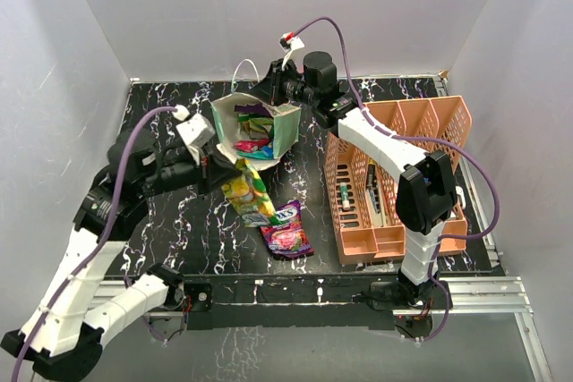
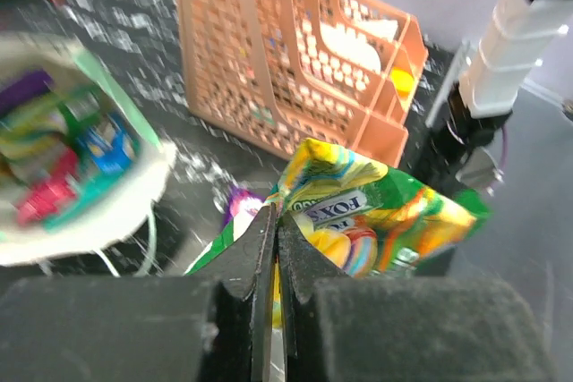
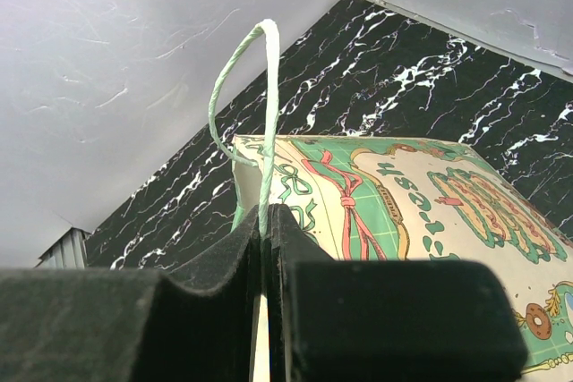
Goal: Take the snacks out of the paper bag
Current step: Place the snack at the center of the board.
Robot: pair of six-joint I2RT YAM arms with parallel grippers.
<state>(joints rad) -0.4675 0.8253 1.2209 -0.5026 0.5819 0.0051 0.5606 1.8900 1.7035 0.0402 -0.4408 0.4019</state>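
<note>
The paper bag (image 1: 285, 131) is tipped with its green-lined mouth facing the front; several snacks (image 1: 251, 134) show inside. My right gripper (image 1: 274, 94) is shut on the bag's cord handle (image 3: 267, 114) at the rim, with the printed bag side (image 3: 403, 212) just beyond. My left gripper (image 1: 226, 168) is shut on the edge of a yellow-green Fox's packet (image 1: 249, 194), below the bag's mouth; in the left wrist view the gripper (image 2: 276, 217) pinches that packet (image 2: 367, 221). A purple-pink packet (image 1: 286, 231) lies on the table, also seen in the left wrist view (image 2: 238, 205).
A peach slotted organiser (image 1: 421, 127) stands at the right of the black marbled table (image 1: 170, 221), close to the right arm; it shows in the left wrist view (image 2: 269, 51) too. The bag (image 2: 107, 212) with its contents is blurred at the left of that view. White walls enclose the table.
</note>
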